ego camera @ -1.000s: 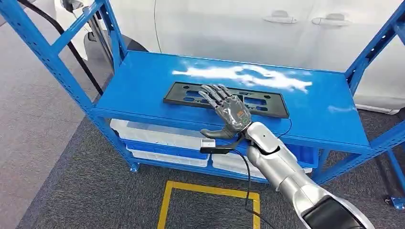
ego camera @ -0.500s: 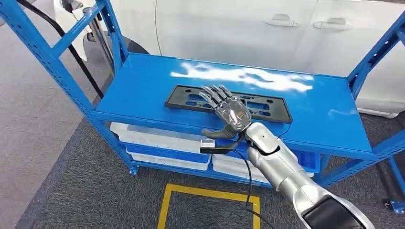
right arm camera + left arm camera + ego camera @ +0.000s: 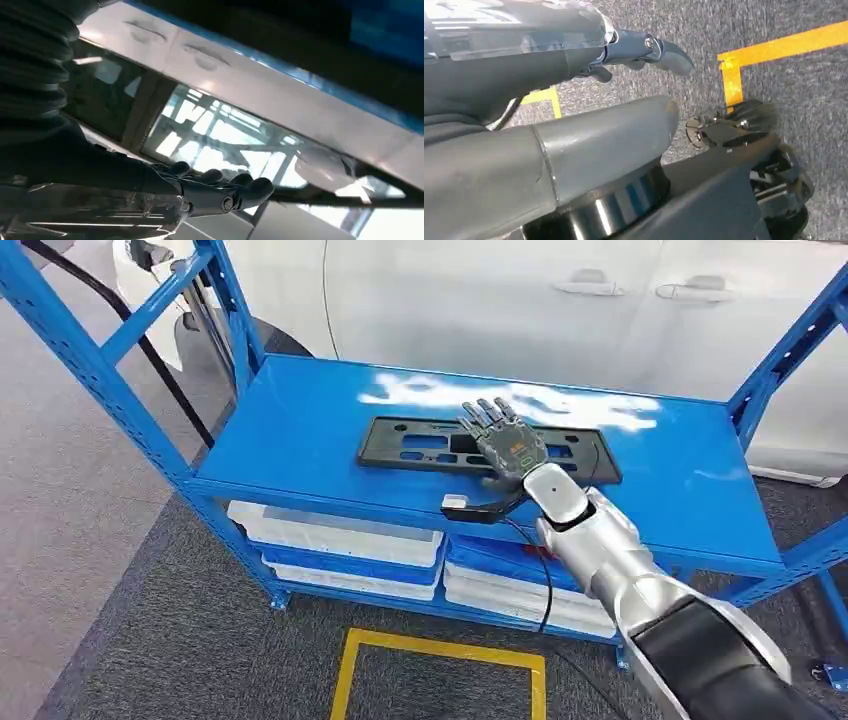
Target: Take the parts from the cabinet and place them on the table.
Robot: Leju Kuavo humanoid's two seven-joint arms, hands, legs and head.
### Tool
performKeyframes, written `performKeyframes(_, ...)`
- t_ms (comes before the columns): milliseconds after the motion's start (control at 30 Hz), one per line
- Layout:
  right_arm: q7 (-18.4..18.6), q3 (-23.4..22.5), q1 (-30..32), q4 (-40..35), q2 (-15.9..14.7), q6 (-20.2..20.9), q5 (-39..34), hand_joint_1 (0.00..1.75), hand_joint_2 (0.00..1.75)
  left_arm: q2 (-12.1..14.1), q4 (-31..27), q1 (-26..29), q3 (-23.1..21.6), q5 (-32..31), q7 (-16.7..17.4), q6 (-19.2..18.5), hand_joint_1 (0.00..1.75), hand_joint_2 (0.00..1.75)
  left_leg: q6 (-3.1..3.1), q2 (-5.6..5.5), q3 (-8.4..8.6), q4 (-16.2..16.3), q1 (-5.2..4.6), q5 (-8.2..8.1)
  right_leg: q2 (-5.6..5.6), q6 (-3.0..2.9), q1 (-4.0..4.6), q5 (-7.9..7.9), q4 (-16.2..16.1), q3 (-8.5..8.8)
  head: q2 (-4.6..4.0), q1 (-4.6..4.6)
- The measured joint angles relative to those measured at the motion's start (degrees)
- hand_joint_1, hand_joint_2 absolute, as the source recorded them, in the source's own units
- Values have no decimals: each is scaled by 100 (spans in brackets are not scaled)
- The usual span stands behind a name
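Black plastic, long and flat, with rectangular cut-outs along its length: that's the frame-like plate part (image 3: 488,449), lying lengthwise on the top shelf of the blue steel cabinet rack (image 3: 300,430), roughly mid-shelf and a little toward the front edge. Over it comes the right hand (image 3: 505,445), fingers stretched out and apart, palm down above the middle of the part. It grips nothing; whether the fingertips touch the plastic I cannot tell from the head view. The right wrist view gives the dark fingers (image 3: 235,187) extended, nothing between them.

How will it handle? Looks light, thin, fairly stiff, though a strip this long may flex if lifted from one end. The surface seems smooth, and lying flush on a glossy painted shelf it offers no lip to get under, so a slip is the risk. Best bet, I'd say: hook fingers through a central cut-out or pinch the near long edge at the middle, keeping it balanced.

Down below, the left hand (image 3: 644,50) hangs over grey carpet with yellow floor tape (image 3: 774,47), fingers loosely curled, holding nothing.
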Motion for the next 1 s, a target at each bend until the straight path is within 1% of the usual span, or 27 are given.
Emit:
performKeyframes(33, 48, 9, -121, 138, 2, 140, 55, 0, 175, 2, 0, 0, 0, 0, 0, 4, 0, 0, -31, 11, -27, 61, 17, -58, -20, -43, -29, 17, -33, 28, 0, -2)
performKeyframes(67, 61, 26, -233, 270, 0, 222, 96, 0, 175, 2, 0, 2, 0, 0, 0, 2, 0, 0, -61, 15, -124, 291, 16, -214, -22, -72, -35, 16, -42, 37, 0, -2)
performKeyframes(100, 87, 33, -328, 385, -18, 264, 107, 0, 175, 0, 0, 4, 0, 0, 0, 2, 0, 0, -87, 16, -322, 721, 29, -440, -26, -84, -31, 14, -41, 36, 0, -2)
performKeyframes(133, 98, 35, -382, 484, -20, 264, 116, 9, 175, 2, 0, 11, 0, 0, 0, 2, 0, 0, -106, 17, -540, 1196, 42, -644, -29, -93, -24, 9, -40, 37, 0, -2)
performKeyframes(167, 109, 44, -417, 565, -20, 296, 124, 175, 175, 2, 0, 17, 0, 0, 2, 2, 0, 0, -118, 17, -746, 1615, 45, -784, -28, -101, -17, 4, -38, 38, 0, -2)
performKeyframes(200, 122, 63, -449, 648, -20, 416, 161, 175, 175, 2, 0, 21, 0, 0, 2, 2, 0, 0, -124, 17, -875, 1848, 44, -800, -22, -101, -14, 4, -35, 44, 0, -2)
performKeyframes(233, 140, 83, -473, 741, -20, 579, 183, 175, 175, 2, 0, 21, 0, -2, 2, -7, 0, 0, -113, 17, -859, 1751, 44, -660, -14, -98, -11, -2, -35, 56, 0, -2)
performKeyframes(267, 120, 85, -500, 821, -24, 723, 181, 175, 175, 2, 0, 19, 0, -4, 2, -11, 0, 0, -91, 17, -719, 1416, 44, -433, -8, -91, -8, -10, -32, 68, 0, -2)
performKeyframes(333, -3, 85, -573, 913, -57, 828, 140, 175, 175, 2, 0, 12, -2, -4, 0, -15, 0, 0, -15, 16, -219, 334, 36, 106, -1, -56, -4, -35, -24, 103, 0, -2)
performKeyframes(367, -86, 85, -616, 963, -88, 828, 135, 175, 175, 2, 0, 12, -2, -4, 0, -20, 0, 0, 21, 12, -93, 100, 14, 69, -1, -32, 17, -47, -22, 99, 0, 0)
performKeyframes(400, -168, 87, -652, 1022, -114, 824, 137, 175, 175, 2, 0, 6, -2, -4, -2, -20, 0, 0, 29, 10, -72, 2, -3, 58, 0, -4, 30, -45, -8, 79, 0, 0)
performKeyframes(433, -255, 90, -660, 1068, -140, 815, 137, 175, 175, 0, 0, 11, -2, -4, -2, -22, 0, 0, 40, 11, -82, 28, -9, 62, -1, 31, 23, -28, -30, 78, 0, 0)
performKeyframes(467, -335, 98, -660, 1092, -149, 801, 142, 175, 175, 0, 0, 19, -2, -2, -2, -20, 0, 0, 69, 7, -85, 29, -19, 57, -2, 64, 10, -24, -49, 85, 0, -2)
performKeyframes(500, -420, 111, -662, 1116, -157, 793, 144, 175, 175, 0, 0, 22, 0, -2, -2, -17, 0, 0, 102, 10, -79, 0, -12, 73, 1, 101, 20, -16, -65, 96, 0, 0)
performKeyframes(533, -494, 118, -680, 1132, -192, 782, 144, 175, 175, 0, 0, 19, -2, 0, -4, -11, 0, 0, 158, 19, -26, -86, 26, 119, 11, 140, 16, -40, -74, 100, 0, -2)
performKeyframes(567, -549, 127, -701, 1147, -210, 767, 142, 175, 175, -4, 0, 13, -2, 2, -17, -11, 0, 0, 182, 18, -5, -121, 23, 135, -4, 160, -5, -121, 30, 74, 0, 0)
performKeyframes(600, -597, 131, -733, 1155, -210, 767, 142, 175, 175, -4, 0, -7, -2, 4, -24, -9, 0, 0, 200, 23, -9, -127, 24, 139, -3, 179, -1, -310, 328, -69, 0, -2)
performKeyframes(667, -662, 133, -749, 1192, -238, 769, 142, 175, 175, -4, 0, -17, -2, 7, -35, 4, 0, 0, 219, 21, -12, -126, 19, 132, -3, 225, -3, -755, 1316, -545, 0, 0)
performKeyframes(700, -695, 135, -746, 1208, -243, 767, 142, 175, 175, -4, 0, -10, -2, 9, -35, 7, 0, 0, 222, 21, -12, -119, 18, 130, -3, 235, -4, -852, 1693, -741, 0, 0)
performKeyframes(733, -730, 138, -745, 1226, -251, 767, 142, 175, 175, -4, 0, -3, -2, 22, -35, 11, 0, 0, 223, 17, -10, -111, 18, 127, -4, 238, -7, -790, 1763, -799, 0, 0)
performKeyframes(767, -739, 142, -751, 1237, -254, 767, 140, 175, 175, -4, 0, -4, -2, 26, -37, 15, 0, 0, 219, 15, -7, -99, 20, 119, -6, 237, -11, -609, 1552, -717, 0, 0)
performKeyframes(800, -741, 142, -766, 1239, -254, 764, 137, 175, 175, -4, 0, -8, -2, 33, -37, 17, 0, 0, 203, 11, -4, -84, 22, 106, -9, 233, -15, -371, 1164, -531, 0, 0)
performKeyframes(833, -746, 144, -797, 1241, -254, 764, 135, 175, 175, -13, 0, -12, -2, 42, -39, 17, 0, 0, 185, 8, -1, -51, 24, 82, -16, 223, -19, -69, 543, -237, 0, 0)
performKeyframes(867, -746, 144, -824, 1241, -254, 764, 135, 175, 175, -15, 0, -14, -2, 42, -39, 17, 0, 0, 159, 8, -7, -17, 21, 52, -19, 207, -26, 72, 69, -17, 0, 0)
performKeyframes(900, -743, 146, -845, 1245, -254, 758, 133, 175, 175, -15, 0, -21, -2, 44, -44, 20, 0, 0, 123, 3, -36, 17, -20, 30, -12, 153, 24, -3, 4, 22, 0, 0)
performKeyframes(933, -746, 149, -846, 1250, -254, 758, 133, 175, 175, -15, 0, -17, -2, 44, -42, 22, 0, 0, 108, 4, -35, 12, -19, 33, -3, 101, 17, 9, -1, 9, 0, -2)
performKeyframes(1000, -746, 153, -844, 1265, -256, 756, 133, 175, 175, -17, 0, -14, -2, 44, -44, 22, 0, 0, 53, 6, -17, -15, -10, 43, 0, 37, 40, 7, 7, 2, 0, -2)
